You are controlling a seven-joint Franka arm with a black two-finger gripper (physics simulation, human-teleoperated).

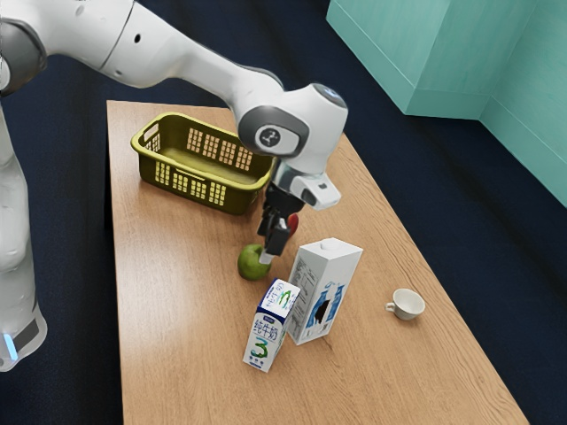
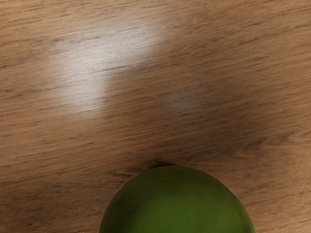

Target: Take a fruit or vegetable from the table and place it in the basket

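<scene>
In the exterior view the black gripper (image 1: 271, 250) points down at the green apple (image 1: 253, 264), its lower end overlapping the fruit's upper edge on the exterior view's right. The apple rests on the wooden table (image 1: 186, 354). Below my hand, the rounded top of the green apple (image 2: 177, 204) appears at the wrist view's lower edge. A red object (image 1: 293, 225), partly hidden behind the gripper, is too covered to identify. The yellow-green basket (image 1: 197, 188) stands beyond the apple, toward the exterior view's upper left.
A small milk carton (image 1: 270, 326) and a larger white carton (image 1: 324, 290) stand close to the apple. A white cup (image 1: 407, 305) sits farther to the exterior view's right. The basket's raised rim lies near the arm.
</scene>
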